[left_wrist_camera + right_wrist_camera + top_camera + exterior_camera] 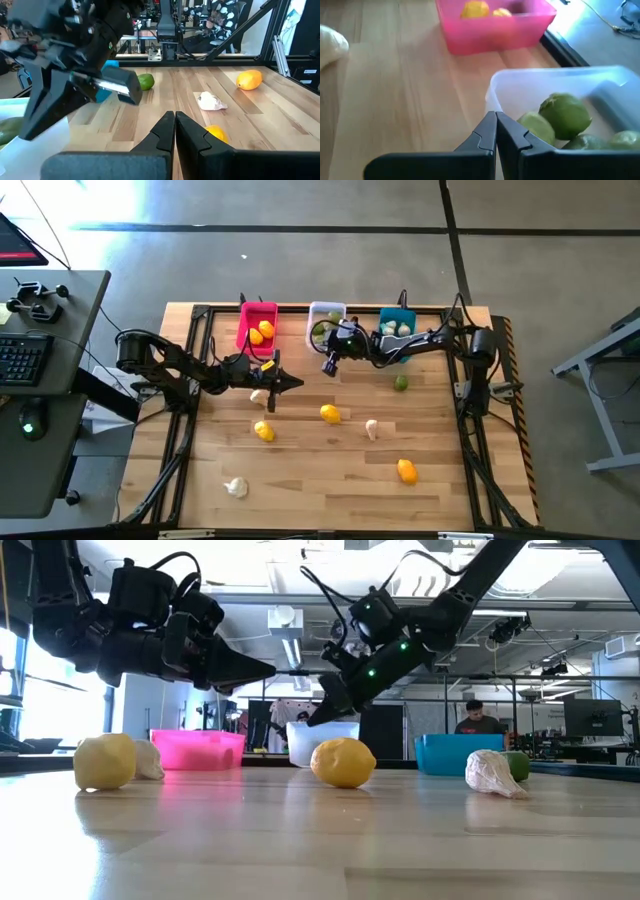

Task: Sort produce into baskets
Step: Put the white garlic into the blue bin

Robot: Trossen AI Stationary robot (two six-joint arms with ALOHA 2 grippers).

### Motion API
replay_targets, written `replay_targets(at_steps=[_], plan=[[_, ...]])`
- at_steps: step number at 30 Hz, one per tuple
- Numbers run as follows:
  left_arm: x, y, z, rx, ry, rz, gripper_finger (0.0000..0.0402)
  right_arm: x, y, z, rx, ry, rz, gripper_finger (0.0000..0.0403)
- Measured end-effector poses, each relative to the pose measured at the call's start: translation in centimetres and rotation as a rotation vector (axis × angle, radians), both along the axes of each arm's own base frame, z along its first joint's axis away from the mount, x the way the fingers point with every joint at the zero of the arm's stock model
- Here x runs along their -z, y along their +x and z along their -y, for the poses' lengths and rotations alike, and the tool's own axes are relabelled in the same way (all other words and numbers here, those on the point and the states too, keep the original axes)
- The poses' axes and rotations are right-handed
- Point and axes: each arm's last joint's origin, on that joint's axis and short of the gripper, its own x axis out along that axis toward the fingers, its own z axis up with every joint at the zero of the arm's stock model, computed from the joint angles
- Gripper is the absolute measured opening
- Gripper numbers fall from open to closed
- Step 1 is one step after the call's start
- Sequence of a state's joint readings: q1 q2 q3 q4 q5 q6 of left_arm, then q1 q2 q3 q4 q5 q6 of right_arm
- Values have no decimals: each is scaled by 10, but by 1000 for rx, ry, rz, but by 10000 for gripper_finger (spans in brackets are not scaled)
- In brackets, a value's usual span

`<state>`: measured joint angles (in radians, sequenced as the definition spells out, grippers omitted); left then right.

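Three baskets stand in a row at the table's far edge: pink (258, 325) with lemons (475, 8), white (326, 323) with limes (564, 115), and teal (396, 328) with garlic. Loose on the table lie lemons (329, 414) (263, 431) (407, 471), garlic pieces (261, 396) (372, 429) (236, 487) and a lime (400, 383). My left gripper (288, 383) is shut and empty above the table, near the garlic in front of the pink basket. My right gripper (329, 367) is shut and empty, just in front of the white basket's near wall (520, 87).
Black frame rails (185, 400) run along the table's left and right sides. The two grippers are close together in mid-table (290, 690). Bare wood lies toward the near edge (330, 490). A desk with a keyboard (25, 360) stands left of the table.
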<state>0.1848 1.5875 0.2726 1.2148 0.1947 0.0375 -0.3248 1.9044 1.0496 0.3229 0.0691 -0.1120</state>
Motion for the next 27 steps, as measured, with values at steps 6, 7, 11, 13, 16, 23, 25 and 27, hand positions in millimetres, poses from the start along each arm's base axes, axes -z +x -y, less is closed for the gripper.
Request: replay_targets(at_steps=[6,7,11,13,16,23,25,27], plan=[[0,0,0,-1,1,0,0,0,-4,1,-24,5,-43,0],[0,0,0,-1,0,0,0,2,-5,2,-24,9,-56,0],[0,0,0,-1,0,0,0,2,-5,1,-36,-1,-74,0],[0,0,0,-1,1,0,0,-1,-5,-1,-45,-11,-69,0],[0,0,0,-1,0,-5,0,-16,-6,-8,-61,-47,-45,0],[2,0,0,-1,-4,-24,0,-37,-26,-37,-76,-83,31,0],[2,0,0,-1,-4,-26,0,-29,-39,-46,-70,-44,50,0],[3,-1,0,-3,-8,-31,0,-25,-53,-56,-58,1,92,0]])
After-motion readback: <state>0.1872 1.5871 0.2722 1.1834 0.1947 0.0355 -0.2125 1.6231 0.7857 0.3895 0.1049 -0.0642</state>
